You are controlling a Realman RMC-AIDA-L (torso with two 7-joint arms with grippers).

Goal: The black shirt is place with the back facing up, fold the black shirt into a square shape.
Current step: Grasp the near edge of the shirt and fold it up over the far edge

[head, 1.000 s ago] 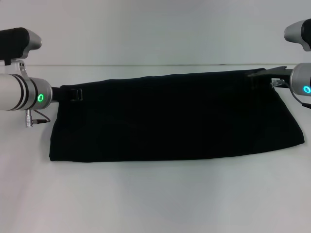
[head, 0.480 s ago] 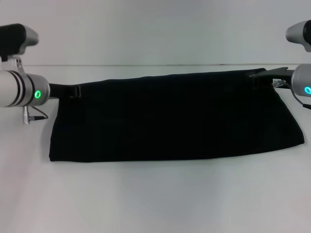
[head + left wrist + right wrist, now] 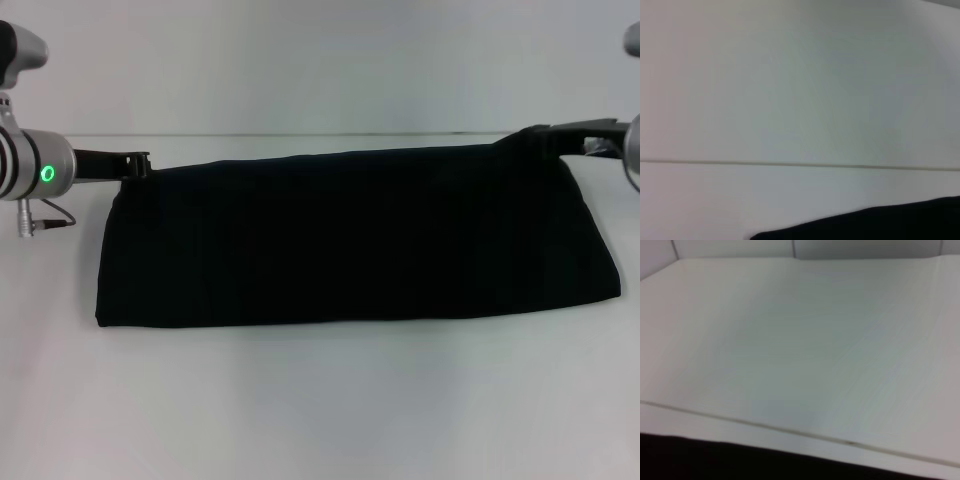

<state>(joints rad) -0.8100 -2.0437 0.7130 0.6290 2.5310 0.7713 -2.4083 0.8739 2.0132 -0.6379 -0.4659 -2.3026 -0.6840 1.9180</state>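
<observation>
1. Head view: the black shirt [image 3: 350, 240] lies as a long folded band on the white table [image 3: 320, 400]. The left gripper [image 3: 140, 165] is at its far left corner, the right gripper [image 3: 545, 135] at its far right corner; both grip the cloth.
2. Left wrist view: shirt edge [image 3: 880, 225] against the table [image 3: 790, 100].
3. Right wrist view: shirt edge [image 3: 740, 462] along the table [image 3: 800, 340].

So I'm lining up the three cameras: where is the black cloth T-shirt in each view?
Head view: the black cloth T-shirt spans the middle as a wide band.
Left wrist view: only a dark edge.
Right wrist view: a dark strip.
Shared landmark: the seam in the white table.
</observation>
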